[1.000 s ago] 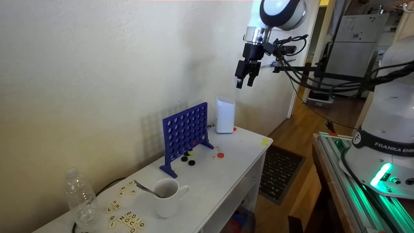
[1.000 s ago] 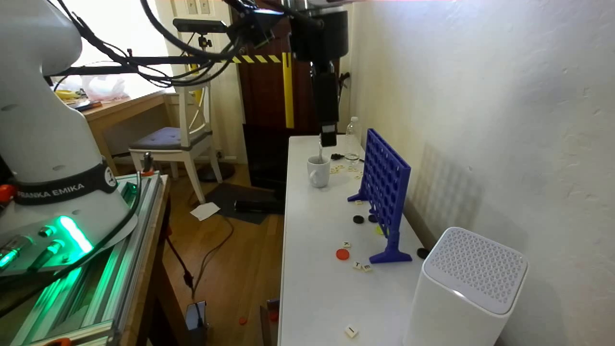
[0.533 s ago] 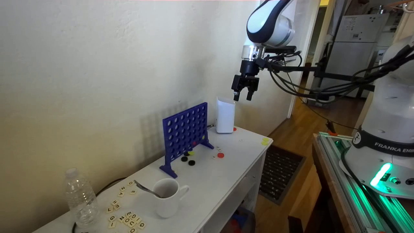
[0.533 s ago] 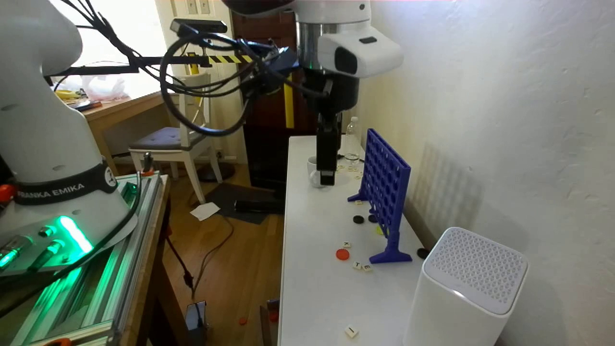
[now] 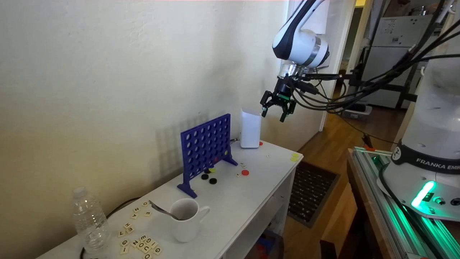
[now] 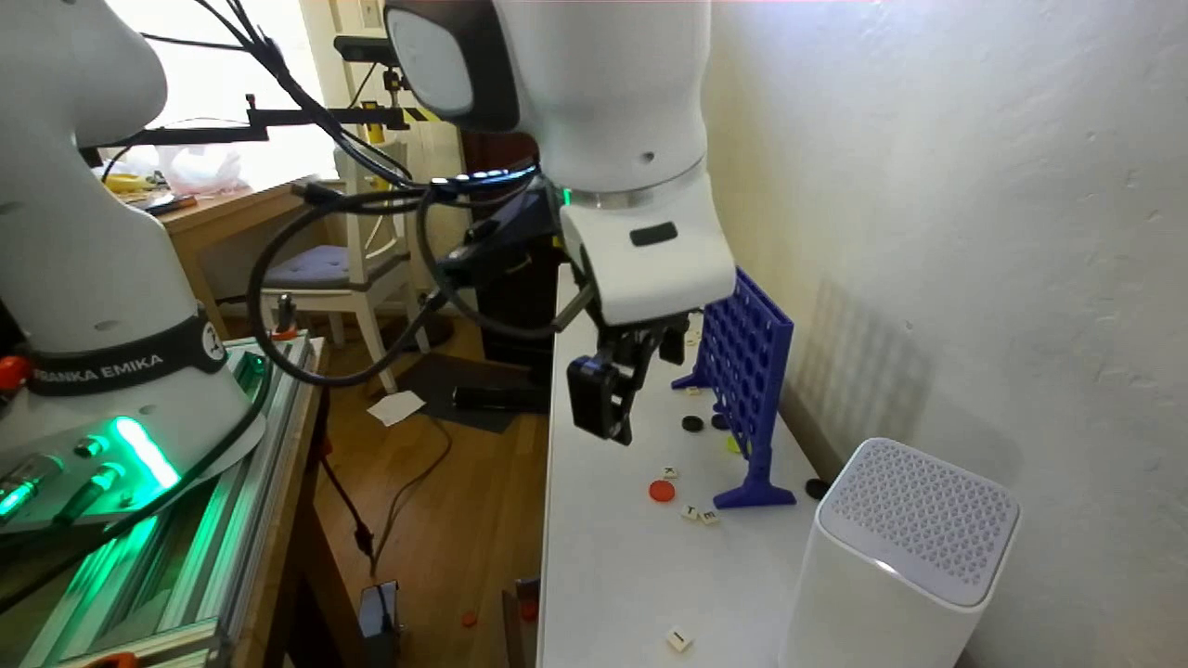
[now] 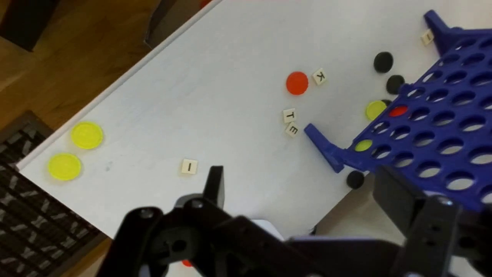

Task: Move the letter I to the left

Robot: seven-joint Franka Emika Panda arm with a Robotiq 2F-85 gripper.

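A letter I tile (image 7: pixel 189 166), small and cream, lies alone on the white table, left of the gripper's left finger in the wrist view. It also shows in both exterior views (image 5: pixel 268 156) (image 6: pixel 678 640), near the white box-shaped device. Another I tile (image 7: pixel 427 37) lies by the far foot of the blue game board. My gripper (image 7: pixel 301 179) is open, its fingers wide apart with nothing between them. It hangs well above the table, tilted, in both exterior views (image 5: pixel 274 116) (image 6: pixel 645 397).
The blue game board (image 6: pixel 747 371) stands along the wall. The white device (image 6: pixel 919 520) stands at the table end near the lone I. Tiles K (image 7: pixel 319 76), T (image 7: pixel 289 115) and E (image 7: pixel 292 129), plus several discs, lie around. A mug (image 5: pixel 185 219) with a spoon and a bottle (image 5: pixel 90 219) stand farther off.
My gripper has come down and toward the device end of the table. It has tilted and its fingers have stayed wide open. The tiles have not moved.
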